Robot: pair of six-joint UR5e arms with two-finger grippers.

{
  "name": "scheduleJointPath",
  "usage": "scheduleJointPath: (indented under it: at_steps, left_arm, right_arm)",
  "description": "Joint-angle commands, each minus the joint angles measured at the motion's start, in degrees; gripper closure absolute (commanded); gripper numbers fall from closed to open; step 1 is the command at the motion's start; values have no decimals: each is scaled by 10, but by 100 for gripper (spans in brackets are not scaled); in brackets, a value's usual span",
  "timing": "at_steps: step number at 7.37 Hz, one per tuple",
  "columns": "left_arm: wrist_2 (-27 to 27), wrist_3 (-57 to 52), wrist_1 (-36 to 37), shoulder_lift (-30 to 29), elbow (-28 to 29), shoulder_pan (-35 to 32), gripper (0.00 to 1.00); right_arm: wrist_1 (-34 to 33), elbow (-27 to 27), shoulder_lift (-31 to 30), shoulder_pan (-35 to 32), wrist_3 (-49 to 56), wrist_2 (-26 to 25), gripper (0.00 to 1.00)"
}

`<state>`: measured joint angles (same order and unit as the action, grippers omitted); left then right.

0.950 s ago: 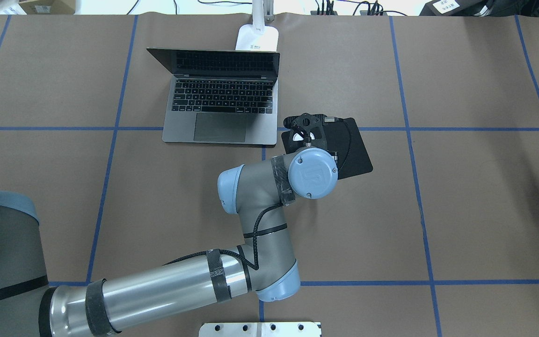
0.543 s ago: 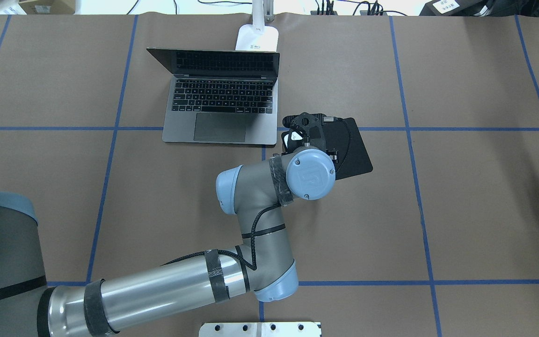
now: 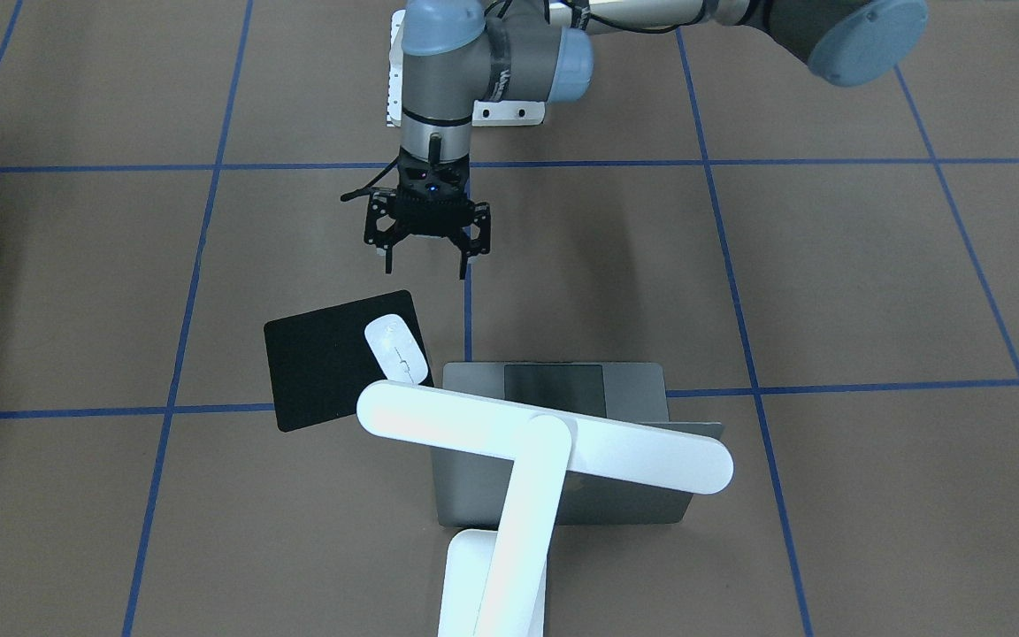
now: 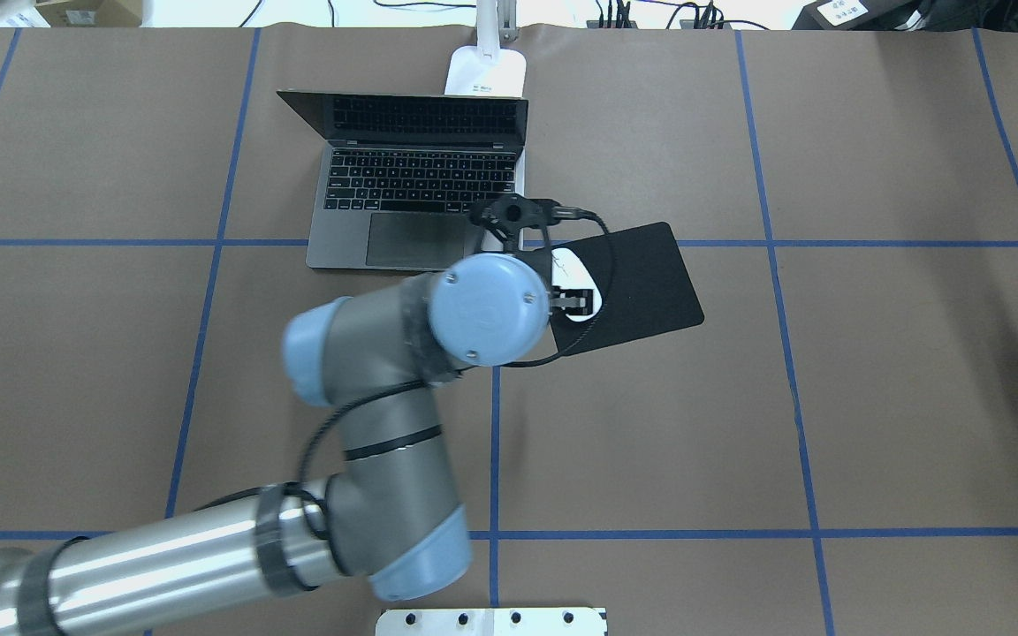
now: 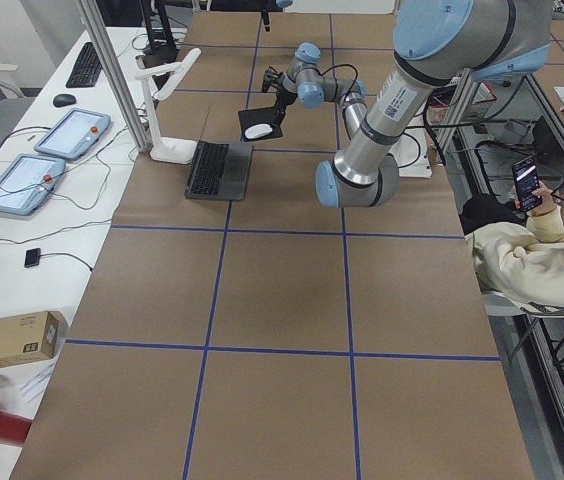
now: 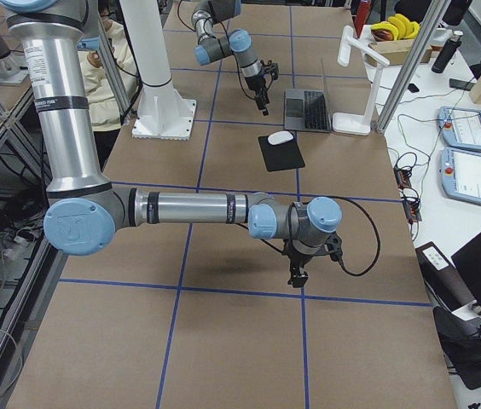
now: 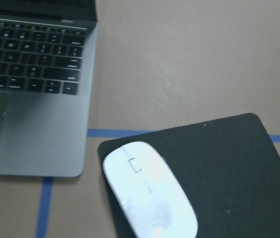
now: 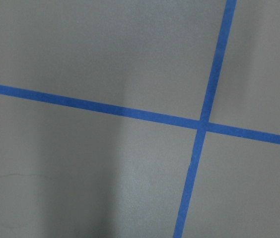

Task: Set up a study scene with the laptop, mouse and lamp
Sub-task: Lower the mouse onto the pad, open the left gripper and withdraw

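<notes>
The white mouse (image 3: 396, 349) lies free on the left end of the black mouse pad (image 4: 650, 283), beside the open grey laptop (image 4: 421, 190). The mouse also shows in the left wrist view (image 7: 147, 191). The white lamp (image 3: 545, 438) stands behind the laptop, with its base (image 4: 485, 71) at the table's far edge. My left gripper (image 3: 425, 263) is open and empty, raised above the table on the robot's side of the mouse. My right gripper (image 6: 298, 271) shows in the exterior left and right views, low over bare table. I cannot tell whether it is open or shut.
A white metal pedestal with bolt holes (image 4: 491, 621) sits at the table's near edge. Blue tape lines (image 8: 202, 124) grid the brown table. Tablets, a keyboard and cables lie on a side desk (image 5: 52, 150) beyond the lamp.
My left gripper has lifted off the mouse and drawn back toward the laptop's side. The mouse stays on the pad, now uncovered.
</notes>
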<state>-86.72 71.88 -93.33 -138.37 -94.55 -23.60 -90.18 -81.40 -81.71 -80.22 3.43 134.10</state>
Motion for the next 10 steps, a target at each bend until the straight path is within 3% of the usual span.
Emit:
scheduleJointPath:
  at_steps: [1,2,5,10]
  left_arm:
    - [-84,-71,147,58,-136,-49,1]
    - [-131,-122,154,85,-139,-90,1]
    - [-277,-318,154,249,-180,-253,1]
    - [-380,-605,132,405,-128,-472,1]
  right_arm:
    - [1,0,-3,-9,-1,-2,0]
    - [-1,2,-5,-11,-3,-2,0]
    - [1,-3,-9,-12,-46,-12,0]
    - [2,-10,-7,-20,-36,-27,0]
